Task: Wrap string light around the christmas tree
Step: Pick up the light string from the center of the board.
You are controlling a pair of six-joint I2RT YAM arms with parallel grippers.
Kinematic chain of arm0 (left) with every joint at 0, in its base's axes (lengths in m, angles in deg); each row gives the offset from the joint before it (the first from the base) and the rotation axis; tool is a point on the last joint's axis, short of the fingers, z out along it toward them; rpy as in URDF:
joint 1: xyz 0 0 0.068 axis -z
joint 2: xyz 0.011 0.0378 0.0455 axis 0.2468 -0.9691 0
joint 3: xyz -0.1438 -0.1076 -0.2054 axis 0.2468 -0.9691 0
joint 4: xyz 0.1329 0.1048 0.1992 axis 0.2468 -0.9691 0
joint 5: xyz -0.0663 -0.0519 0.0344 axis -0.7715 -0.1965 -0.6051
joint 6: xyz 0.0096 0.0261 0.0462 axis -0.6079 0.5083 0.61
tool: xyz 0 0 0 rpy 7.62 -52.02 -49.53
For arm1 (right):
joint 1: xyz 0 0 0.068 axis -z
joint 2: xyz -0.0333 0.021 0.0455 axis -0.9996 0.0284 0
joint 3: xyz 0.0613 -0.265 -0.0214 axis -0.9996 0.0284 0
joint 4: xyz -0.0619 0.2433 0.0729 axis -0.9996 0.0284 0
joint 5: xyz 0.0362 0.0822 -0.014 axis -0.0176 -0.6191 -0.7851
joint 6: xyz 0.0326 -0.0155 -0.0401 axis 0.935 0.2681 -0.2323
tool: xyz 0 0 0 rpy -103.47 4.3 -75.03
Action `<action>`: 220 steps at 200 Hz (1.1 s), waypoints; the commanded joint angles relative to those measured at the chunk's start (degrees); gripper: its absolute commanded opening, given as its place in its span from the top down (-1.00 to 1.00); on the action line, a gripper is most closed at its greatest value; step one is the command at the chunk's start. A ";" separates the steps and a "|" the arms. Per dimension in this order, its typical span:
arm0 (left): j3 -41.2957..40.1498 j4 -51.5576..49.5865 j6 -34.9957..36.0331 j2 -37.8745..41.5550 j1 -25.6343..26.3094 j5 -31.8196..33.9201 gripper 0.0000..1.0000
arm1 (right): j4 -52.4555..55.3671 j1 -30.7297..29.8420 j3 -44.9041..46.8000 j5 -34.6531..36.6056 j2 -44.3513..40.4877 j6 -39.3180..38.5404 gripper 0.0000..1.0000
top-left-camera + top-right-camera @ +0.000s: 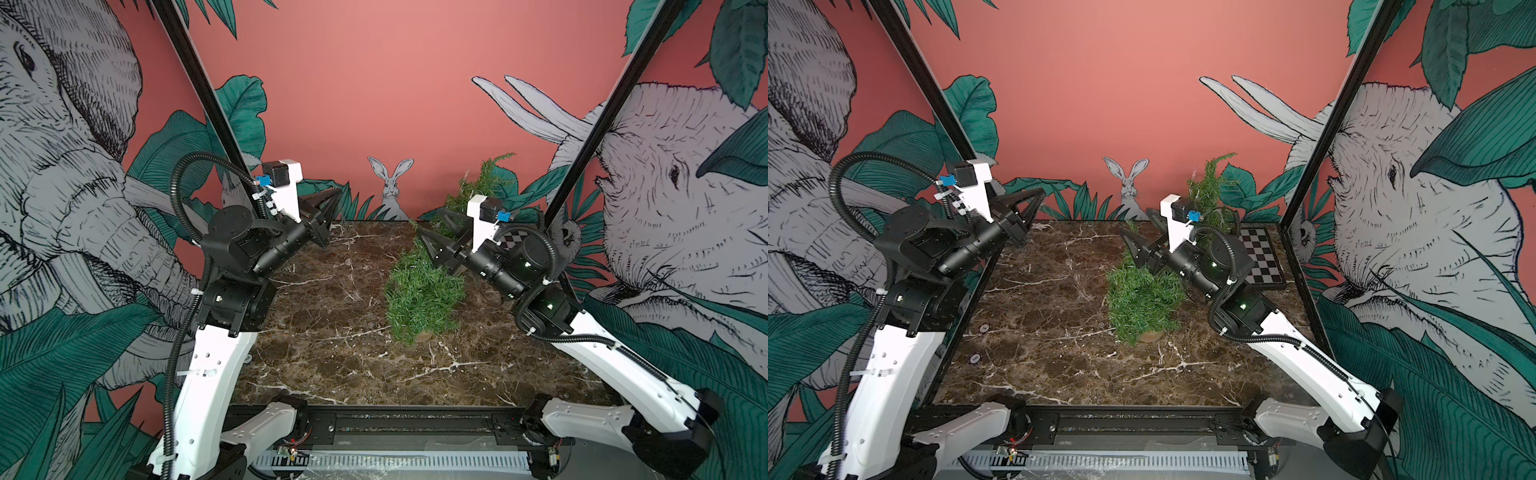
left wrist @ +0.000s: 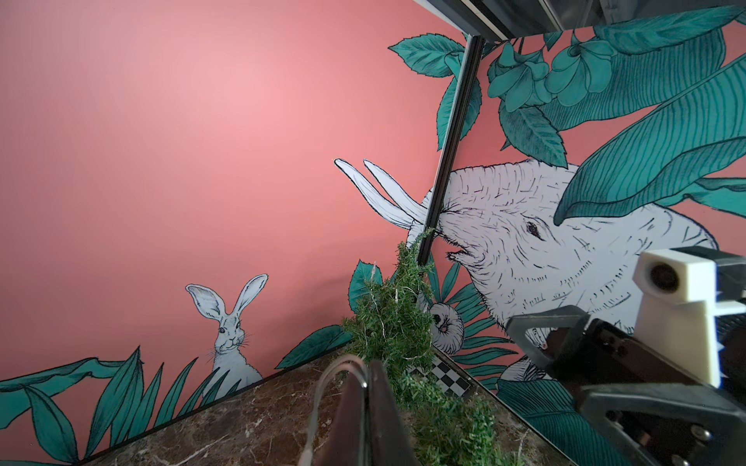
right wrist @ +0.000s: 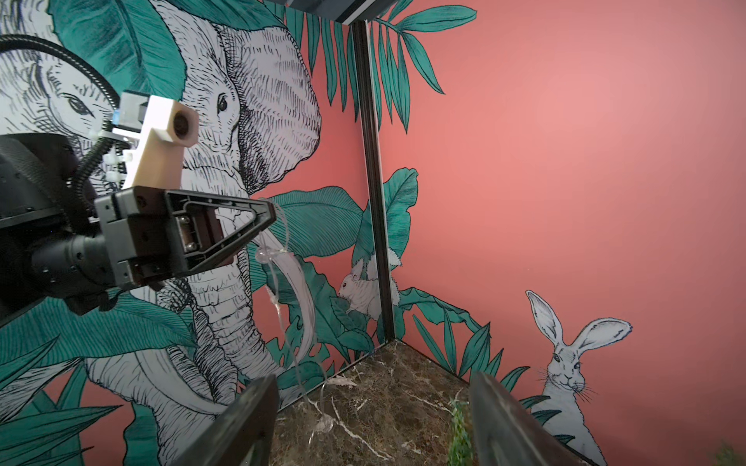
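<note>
Black left gripper (image 1: 336, 194) is raised over the far left of the table (image 1: 332, 365), jaws closed on the string light (image 3: 278, 294). The clear wire with small bulbs hangs slack from its tip down to the marble top, and where it runs from there cannot be traced.

Right of centre two trees stand, one behind the other. In the left wrist view thin pale strands show among the back one's upper branches; these are judged to be wire already on that tree, though the turns cannot be counted. The bushy front tree shows no wire in both top views.

Right gripper (image 1: 428, 220) hovers by the top of the front tree, jaws wide apart, holding nothing; a chessboard (image 1: 1262, 257) lies at far right, apart from the work.

Assessment: wrapping is begun at most and not finished. Turns remain to be made; passing the string to the right gripper looks likely to be needed.
</note>
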State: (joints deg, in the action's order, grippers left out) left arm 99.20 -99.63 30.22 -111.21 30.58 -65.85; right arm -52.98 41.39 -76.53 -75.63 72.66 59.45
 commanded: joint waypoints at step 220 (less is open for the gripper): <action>0.36 9.44 -9.43 3.44 -0.30 -2.52 1.00 | -3.47 -17.44 -15.94 6.37 22.80 -4.22 0.05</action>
State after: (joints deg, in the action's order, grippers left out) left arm 99.07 -93.14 21.70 -108.70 30.58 -67.19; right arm -51.54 24.39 -90.41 -70.08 94.60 54.81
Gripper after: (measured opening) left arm 0.049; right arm 0.493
